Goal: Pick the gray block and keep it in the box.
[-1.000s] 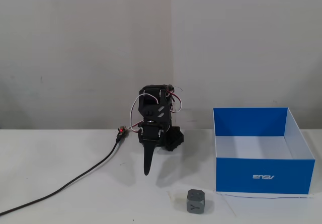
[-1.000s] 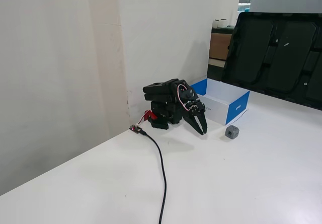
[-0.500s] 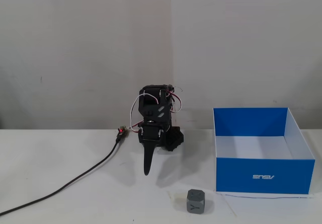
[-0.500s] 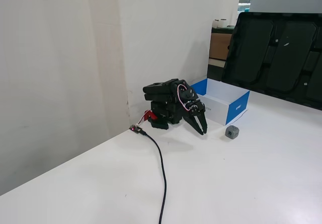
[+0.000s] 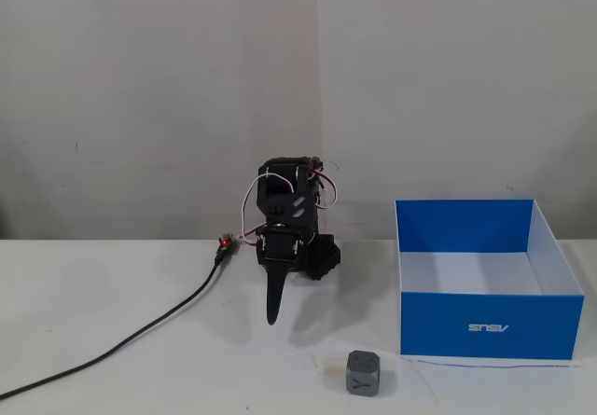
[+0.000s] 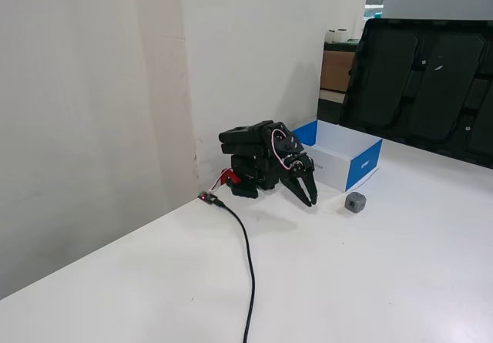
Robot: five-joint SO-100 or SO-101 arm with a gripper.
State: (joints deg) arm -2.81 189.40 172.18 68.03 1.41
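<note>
In a fixed view that faces the wall, the gray block (image 5: 364, 373) sits nearest the front edge of the white surface (image 5: 112, 359), resting flat with a dark "Y" mark on its front face. It lies free, touched by nothing, just outside the front left corner of the box (image 5: 490, 325) as this view shows it. The box stands toward the right edge of the surface, its blue front wall carrying a small white logo, its white inside open to the top. A thin dark line runs along the surface at the foot of that front wall.

Behind the block and to its left, the end effector (image 5: 272, 314) points down toward the surface, well apart from the block. Its fingers appear together and hold nothing; in another fixed view the end effector (image 6: 310, 198) shows the same downward pose, fingers close, with the gray block (image 6: 355, 202) a little beyond it and the box (image 6: 343, 158) behind.

The folded black arm (image 5: 291, 219) sits near the back edge against the wall. A black cable (image 5: 131, 340) trails from it toward the front left corner.
</note>
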